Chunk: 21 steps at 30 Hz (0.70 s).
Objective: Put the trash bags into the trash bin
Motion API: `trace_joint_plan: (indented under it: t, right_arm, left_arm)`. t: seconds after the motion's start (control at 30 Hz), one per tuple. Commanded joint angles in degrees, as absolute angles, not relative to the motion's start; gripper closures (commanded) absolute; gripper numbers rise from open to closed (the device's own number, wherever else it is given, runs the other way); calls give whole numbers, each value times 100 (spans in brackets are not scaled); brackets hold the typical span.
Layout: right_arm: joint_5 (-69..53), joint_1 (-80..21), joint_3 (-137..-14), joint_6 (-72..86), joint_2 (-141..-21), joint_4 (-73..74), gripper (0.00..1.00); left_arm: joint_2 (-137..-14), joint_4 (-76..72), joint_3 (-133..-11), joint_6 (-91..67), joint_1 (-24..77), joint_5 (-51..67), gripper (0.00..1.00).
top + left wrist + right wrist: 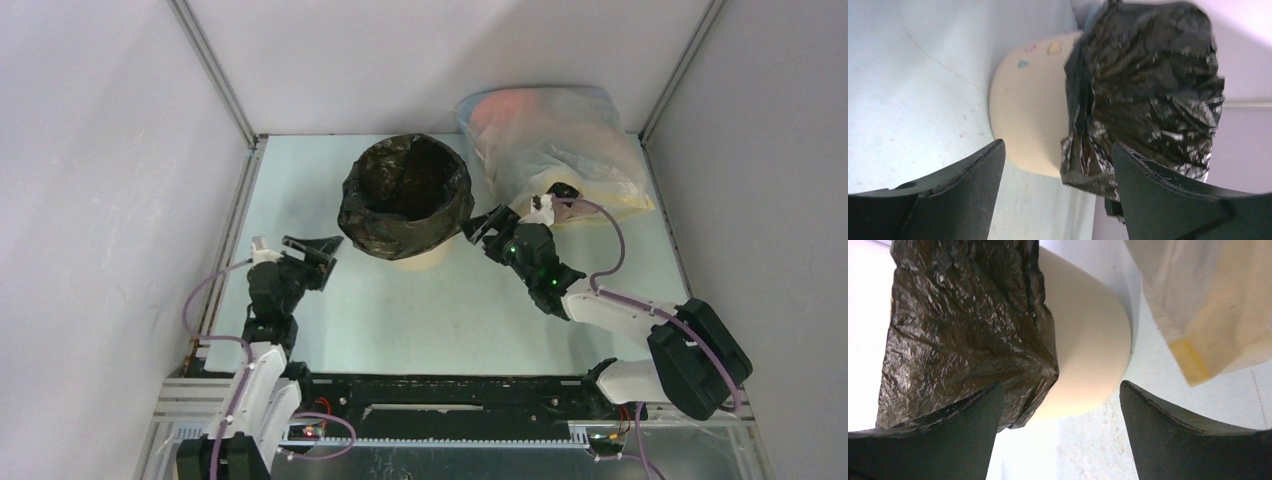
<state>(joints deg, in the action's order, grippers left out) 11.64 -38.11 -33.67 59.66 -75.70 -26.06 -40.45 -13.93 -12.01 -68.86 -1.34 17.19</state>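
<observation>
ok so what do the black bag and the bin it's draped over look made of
Black bag: thin plastic film, glossy, with fine crinkles and sharp glints. Bin: probably moulded plastic, tan, smooth and matte, its walls even and seamless; the look leaves it open.

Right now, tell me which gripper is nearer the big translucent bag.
Right. The right gripper hovers by the near edge of the translucent bag; the left gripper sits on the other side of the trash bin, well away from it.
</observation>
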Motion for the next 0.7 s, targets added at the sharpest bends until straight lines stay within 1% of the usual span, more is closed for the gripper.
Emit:
trace_joint_plan:
  t: [0.0,0.17,0.33,0.5,0.67]
  right_arm:
    - [952,-3448,-3366,5985,-7296,-2443,12]
    - [628,-2992,-3485,5947,-7375,-2639,14]
    - [777,-2898,-4144,5751,-7629,-2180,14]
    - [884,-2830,-4708,5903,-7961,-1843,28]
    - [1235,-2819,-5035,6330,-8147,-1590,33]
  left_arm:
    - [-4085,-947,-1467,-6532,-621,1941,18]
    - [-4928,-1764,-1776,-6691,-770,2226,18]
    - [-5744,-2147,-2291,-6709,-794,2285,17]
    - [-6196,-2195,-2739,-6718,-799,2240,16]
    - [-6477,-2092,-2976,-6753,-810,2045,16]
